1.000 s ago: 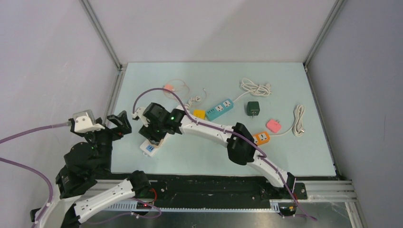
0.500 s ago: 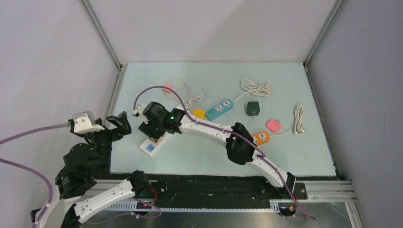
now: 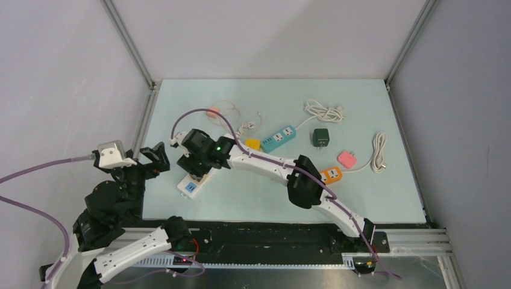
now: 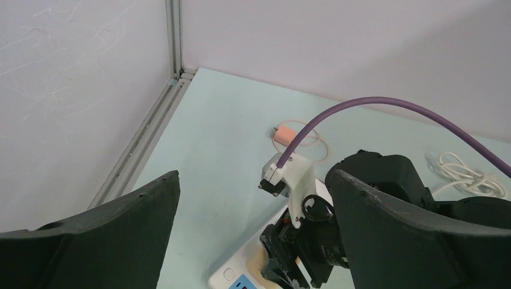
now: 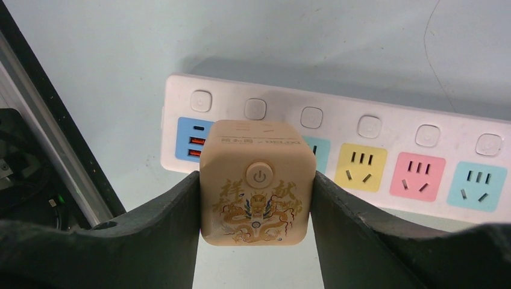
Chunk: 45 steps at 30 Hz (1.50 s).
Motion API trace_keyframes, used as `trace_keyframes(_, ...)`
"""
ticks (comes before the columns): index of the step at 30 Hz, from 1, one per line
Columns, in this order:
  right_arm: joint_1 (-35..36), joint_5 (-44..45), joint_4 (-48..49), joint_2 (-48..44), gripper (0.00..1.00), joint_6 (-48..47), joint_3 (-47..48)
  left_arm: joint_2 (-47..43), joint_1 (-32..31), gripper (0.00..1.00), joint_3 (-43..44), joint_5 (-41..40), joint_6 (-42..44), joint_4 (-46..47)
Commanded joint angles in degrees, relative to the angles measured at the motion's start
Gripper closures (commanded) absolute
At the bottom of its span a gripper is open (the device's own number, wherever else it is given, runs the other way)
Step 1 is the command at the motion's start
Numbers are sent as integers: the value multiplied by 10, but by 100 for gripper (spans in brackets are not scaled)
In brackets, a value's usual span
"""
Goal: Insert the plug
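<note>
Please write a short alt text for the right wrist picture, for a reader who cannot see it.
Two black fingers grip a beige cube plug with a power button and dragon print, held over a white power strip with coloured sockets on a pale blue table.

Beige cube plug (image 5: 257,191) with gold dragon print; white power strip (image 5: 395,125) blocked blue, teal, yellow, pink.

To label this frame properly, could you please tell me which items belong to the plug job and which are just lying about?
In use: beige cube plug, white power strip, right gripper.
Lying about: blue power strip, yellow cube, green charger, pink adapter, orange adapter, white cables.
</note>
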Motion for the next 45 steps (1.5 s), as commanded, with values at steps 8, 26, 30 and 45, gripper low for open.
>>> trace_keyframes(8,1,-20,-33,10,70,11,20,9,3,2,0,16,-9,8)
trace_keyframes(26,27,101,-7,74,63,30,19,6,3,2,-5,11,-3,8)
trace_keyframes(30,36,119,-9,93,64,22,17,4,3,2,-6,9,-2,8)
trace_keyframes(45,45,141,109,43,69,112,-208,5,3,2,-9,7,-4,8)
